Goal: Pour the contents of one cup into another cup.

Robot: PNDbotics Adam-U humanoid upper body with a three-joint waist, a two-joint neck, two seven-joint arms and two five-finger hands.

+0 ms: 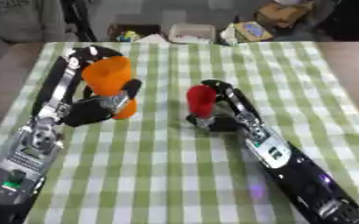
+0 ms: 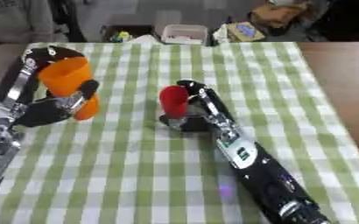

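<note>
Left hand (image 1: 98, 107) grasps the orange cup (image 1: 110, 83), fingers and thumb curled round its lower half; a dark finger crosses the front of the cup near mid-height. Cup is lifted off the tablecloth (image 1: 175, 175), tilted with its mouth up and leaning toward the far left, bottom end pointing down toward the near right. It sits on the left side of the table, above the hand's palm, the left forearm running down to the lower left corner.

Right hand (image 2: 188, 116) grasps the red cup (image 2: 173, 101), fingers wrapped round the right side and base. Red cup stands roughly upright near table centre, mouth up, leaning slightly; the hand is just beside and under it, forearm running off toward the lower right. Can't tell if its base touches the cloth, the fingers hide it.

Cups are well apart, orange to the left of red, no contact between them.

Hidden or unclear: inside of both cups not visible, contents can't be made out. Lower part of the orange cup is partly covered by the left hand; red cup's base is covered by the right hand. Left arm is cut off at the left edge in the right eye view. Boxes and clutter (image 1: 190, 31) lie on the floor beyond the far table edge, blurred.
</note>
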